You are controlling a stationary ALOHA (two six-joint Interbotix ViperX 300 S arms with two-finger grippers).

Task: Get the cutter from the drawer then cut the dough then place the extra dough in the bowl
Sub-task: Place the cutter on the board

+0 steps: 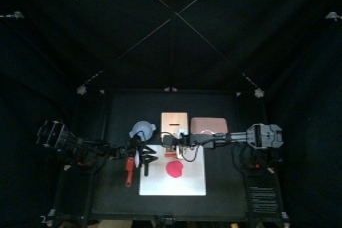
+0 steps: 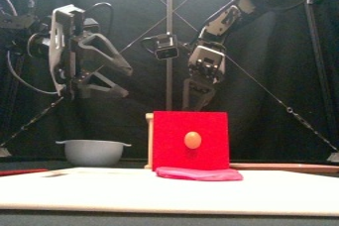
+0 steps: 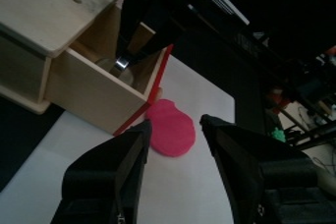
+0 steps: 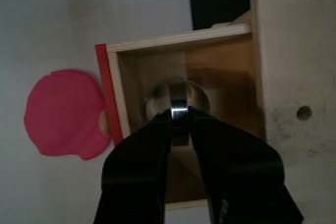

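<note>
Black curtains all round, black worktop [image 1: 114, 107] w/ a white cutting board [image 2: 265, 185] at the front. On the board we see the pink dough [image 4: 66, 110], flat and uncut, lying just in front of the red drawer front [image 2: 188, 141]. Behind that sits the wooden box [image 3: 53, 22], its drawer [image 4: 230, 71] pulled out toward the board. A blue-grey bowl [image 2: 95, 151] stands left of the box; we can't see into it properly.

The R gripper [image 4: 175, 115] reaches down into the open drawer. Its jaws are pinched together right at the cutter [image 4: 175, 95], so we read them as clenched on it, prob. by the flat metal strap handle. The cutter is inside the drawer, approx. mid-floor, not yet lifted clear. The L gripper [image 3: 174, 128] hovers over the board's left side, jaws released, holding nothing.

Progress, as we judge it: drawer open = done; grabbing the cutter = step in hand. Left to do: lift the cutter out, press it into the dough, then move the extra dough to the bowl. So we're early on, most of the job ahead.
</note>
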